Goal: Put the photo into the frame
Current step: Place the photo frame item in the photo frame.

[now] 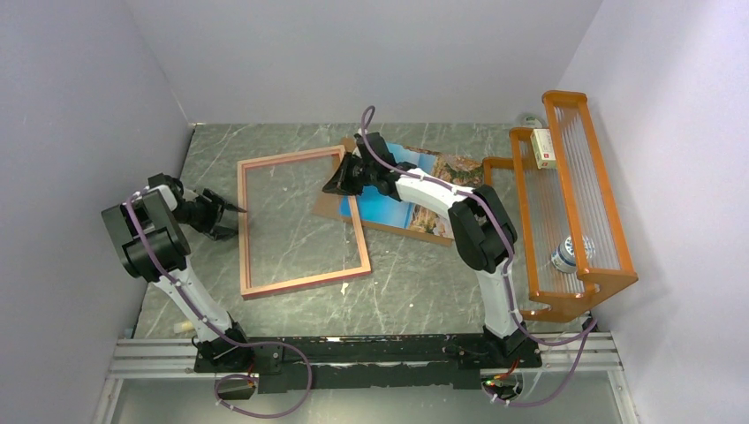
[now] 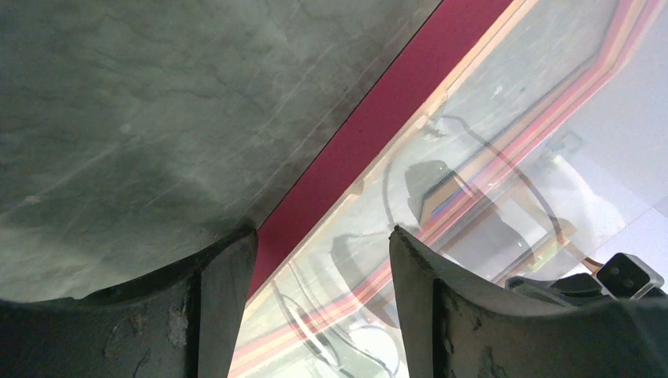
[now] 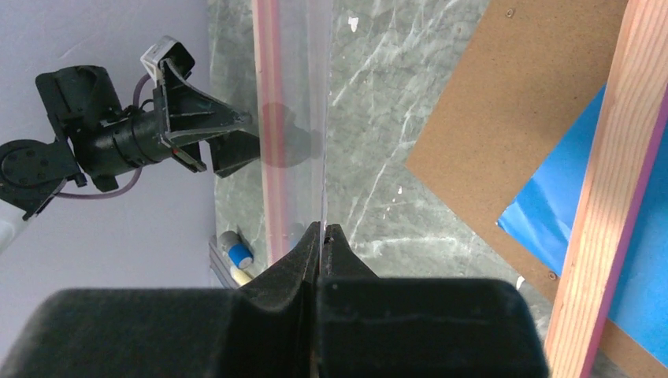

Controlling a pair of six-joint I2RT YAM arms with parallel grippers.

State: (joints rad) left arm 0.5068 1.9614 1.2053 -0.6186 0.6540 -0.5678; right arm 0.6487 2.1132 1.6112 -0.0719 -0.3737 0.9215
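**Ana:** What is the right hand (image 3: 321,228) doing?

**Ben:** Its two fingers are squeezed tight together. The thin edge of a see-through sheet (image 3: 307,94) runs right up to the tips. I cannot tell if the sheet is pinched between them.

**Ana:** And the left hand (image 2: 321,231)?

**Ben:** It is partly open. One finger is on each side of the pink edge of the frame (image 2: 366,134). I cannot tell if the fingers touch it.

**Ana:** Where is the frame?

**Ben:** It lies on the desk (image 1: 424,274) between the two arms, turned a bit crooked. The left hand is at its left side. The right hand is just inside its far right corner.

**Ana:** Where is the photo (image 1: 389,210)?

**Ben:** It lies picture side up on a brown board (image 3: 504,102), just to the right of the frame. The right side of the frame crosses over a bit of the board and the blue part of the photo. The right arm reaches across the photo too.

**Ana:** Anything else?

**Ben:** An orange rack (image 1: 563,95) stands at the far right. A small box (image 1: 543,147) and a can (image 1: 570,253) sit on it
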